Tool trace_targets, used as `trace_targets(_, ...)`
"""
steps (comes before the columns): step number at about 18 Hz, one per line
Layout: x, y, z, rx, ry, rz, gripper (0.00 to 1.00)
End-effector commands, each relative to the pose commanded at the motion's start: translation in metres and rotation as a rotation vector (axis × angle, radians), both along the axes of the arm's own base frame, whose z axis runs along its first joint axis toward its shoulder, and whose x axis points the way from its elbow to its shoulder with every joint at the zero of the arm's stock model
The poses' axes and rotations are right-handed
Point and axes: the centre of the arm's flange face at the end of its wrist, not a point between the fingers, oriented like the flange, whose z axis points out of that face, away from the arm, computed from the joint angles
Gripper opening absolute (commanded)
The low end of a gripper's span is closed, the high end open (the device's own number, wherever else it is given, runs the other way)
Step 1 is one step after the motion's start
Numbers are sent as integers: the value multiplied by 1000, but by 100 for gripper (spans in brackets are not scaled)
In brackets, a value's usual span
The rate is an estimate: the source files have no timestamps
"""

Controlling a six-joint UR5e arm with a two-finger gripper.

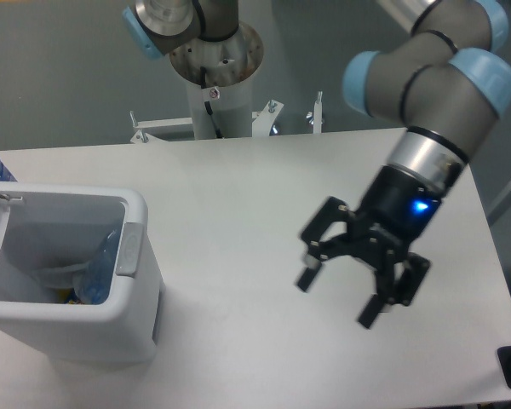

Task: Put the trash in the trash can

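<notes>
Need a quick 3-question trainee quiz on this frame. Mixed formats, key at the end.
1. True or false: the gripper holds the bottle.
2. Where is the bottle? A) on the table B) inside the trash can C) on the floor
3. Fill in: the gripper's jaws are ____.

Key: 1 false, it holds nothing; 2 B; 3 open.
</notes>
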Motion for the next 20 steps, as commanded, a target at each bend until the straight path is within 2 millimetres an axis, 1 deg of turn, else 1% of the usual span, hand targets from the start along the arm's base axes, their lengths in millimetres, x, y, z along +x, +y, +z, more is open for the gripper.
trace_targets(4,-8,-8,-25,-160,72,44,100)
trace_targets(7,-4,-3,-38,-242,106,47,100)
trace_targets(8,2,2,-43,-267,124,32,100)
trace_targets(11,11,9,-57,-400,209,8,100)
trace_targets(14,26,19,-74,-628,346,-51,100)
trace_targets(16,34,21,-83,-751,403,-94,100)
trace_targets(18,43,25,-89,-817,443,-136,100)
trace_targets(20,45,21,-97,-854,446,-142,100)
